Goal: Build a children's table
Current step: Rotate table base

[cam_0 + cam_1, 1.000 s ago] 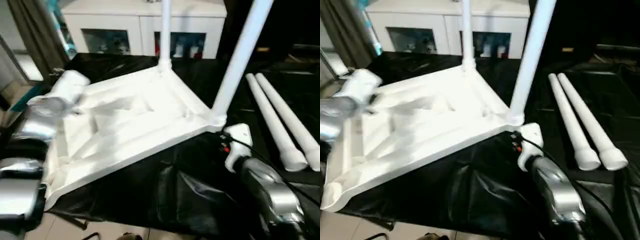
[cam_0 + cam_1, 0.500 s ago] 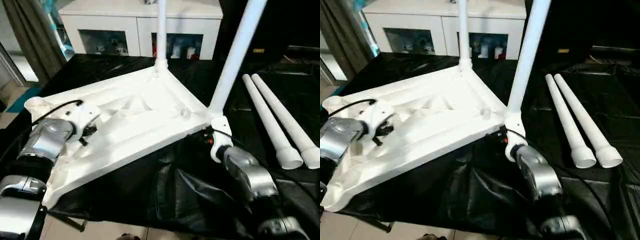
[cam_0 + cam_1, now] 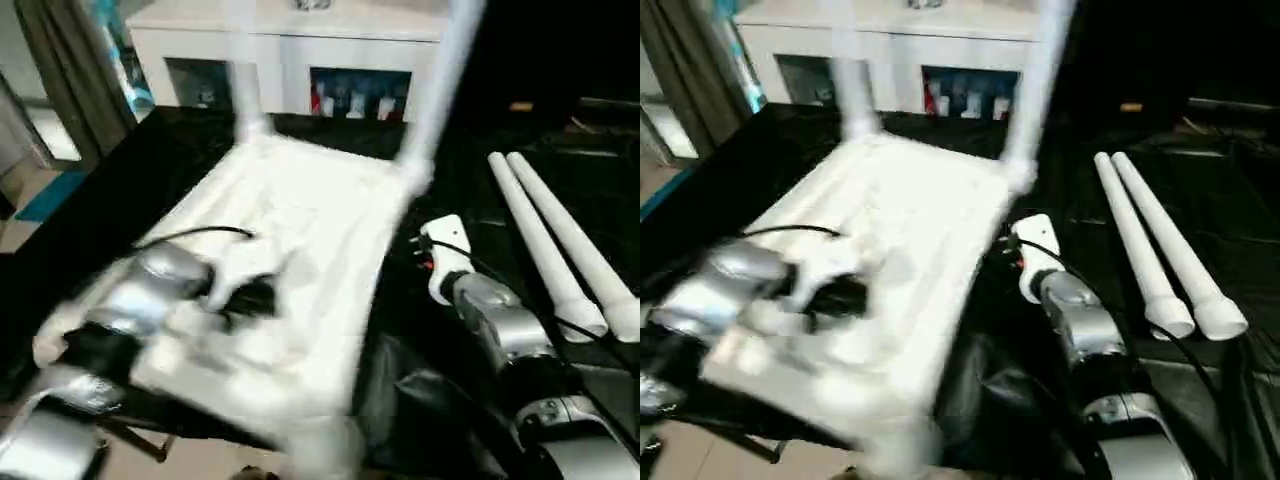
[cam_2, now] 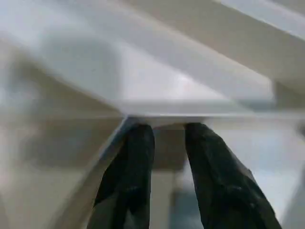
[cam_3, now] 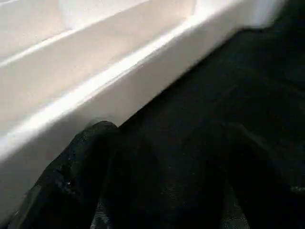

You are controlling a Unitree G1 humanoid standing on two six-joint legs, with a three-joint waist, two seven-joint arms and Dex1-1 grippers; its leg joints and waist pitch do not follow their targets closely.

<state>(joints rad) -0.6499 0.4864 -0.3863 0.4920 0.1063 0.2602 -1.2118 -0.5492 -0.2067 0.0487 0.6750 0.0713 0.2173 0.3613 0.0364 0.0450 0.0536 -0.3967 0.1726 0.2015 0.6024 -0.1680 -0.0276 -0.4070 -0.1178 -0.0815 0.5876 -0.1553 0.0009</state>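
The children's table top (image 3: 300, 220) lies upside down on the black cloth, blurred by motion, ribs facing up. Two white legs (image 3: 245, 90) (image 3: 440, 80) stand upright in its far corner sockets. My left gripper (image 3: 255, 297) reaches into the ribbed underside. In the left wrist view its black fingers (image 4: 138, 143) stand close together, tips at a white rib (image 4: 190, 109). My right gripper (image 3: 425, 250) sits at the top's right edge, low on the cloth. In the right wrist view it (image 5: 164, 131) is open, one finger against the white rim (image 5: 95, 90).
Two loose white legs (image 3: 545, 240) (image 3: 585, 245) lie side by side on the cloth at the right. A white cabinet with glass doors (image 3: 300, 60) stands behind the work. A curtain (image 3: 60, 60) hangs at the far left. The black cloth (image 3: 420, 400) bunches near the front.
The table top has swung round on the cloth; its upright legs shifted left. My left gripper moved with it toward the middle. The right gripper stays by the edge.
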